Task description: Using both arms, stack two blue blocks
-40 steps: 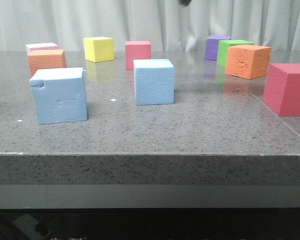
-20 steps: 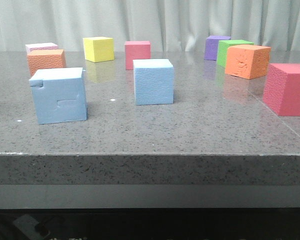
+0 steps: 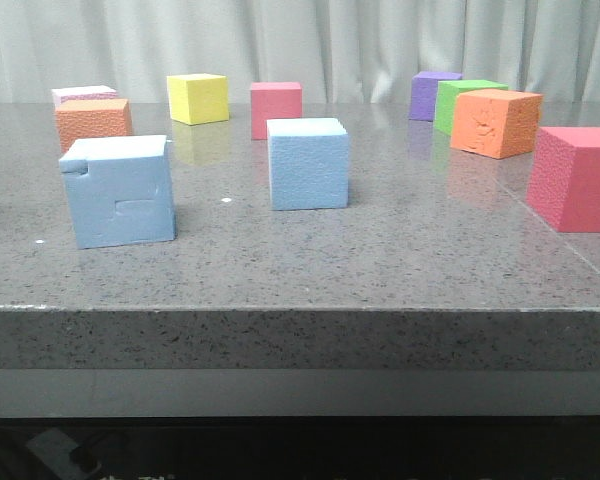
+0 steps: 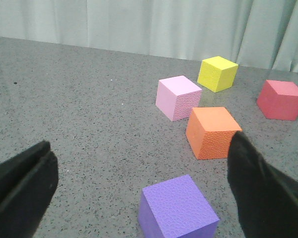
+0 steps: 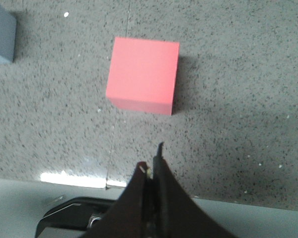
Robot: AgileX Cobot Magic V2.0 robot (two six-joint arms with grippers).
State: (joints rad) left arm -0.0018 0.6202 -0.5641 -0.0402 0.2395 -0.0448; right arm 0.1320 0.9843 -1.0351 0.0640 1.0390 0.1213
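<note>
Lab (curtain (image 3: 310,40), stone table (image 3: 380,260))

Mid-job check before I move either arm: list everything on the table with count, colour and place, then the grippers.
blue blocks: 2, light blue; notched one front left, plain one centre, apart, not stacked
orange blocks: 2; one back left, one back right
red blocks: 2; one back centre, one right edge
yellow block: 1, back left
pink block: 1, pale pink, behind the left orange one
purple blocks: 2; one back right, one before the left gripper
green block: 1, back right
table: 1, grey speckled
left gripper: black, open
right gripper: black, shut, empty
</note>
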